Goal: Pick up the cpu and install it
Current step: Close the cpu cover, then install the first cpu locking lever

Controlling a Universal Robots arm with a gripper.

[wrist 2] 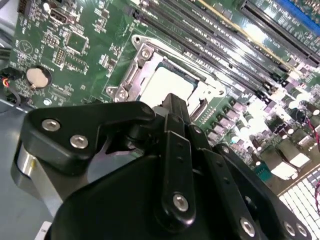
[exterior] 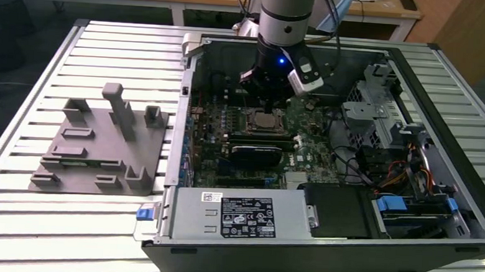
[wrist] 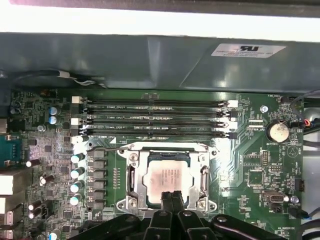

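With the arm reaching down into the open black computer case [exterior: 438, 202], the black end effector [wrist: 171, 196] hangs right over the small silvery square cpu [wrist: 167, 176], its fingers pressed narrowly together at the chip's edge. The cpu lies flat inside the metal-framed socket [wrist: 132, 181] on the green motherboard [wrist: 250, 165], beside the long black memory slots [wrist: 155, 119].

exterior view: high, well back — over the open computer case [exterior: 325, 146]
wrist views: close behind the jaws — both share the socket [wrist: 167, 177]
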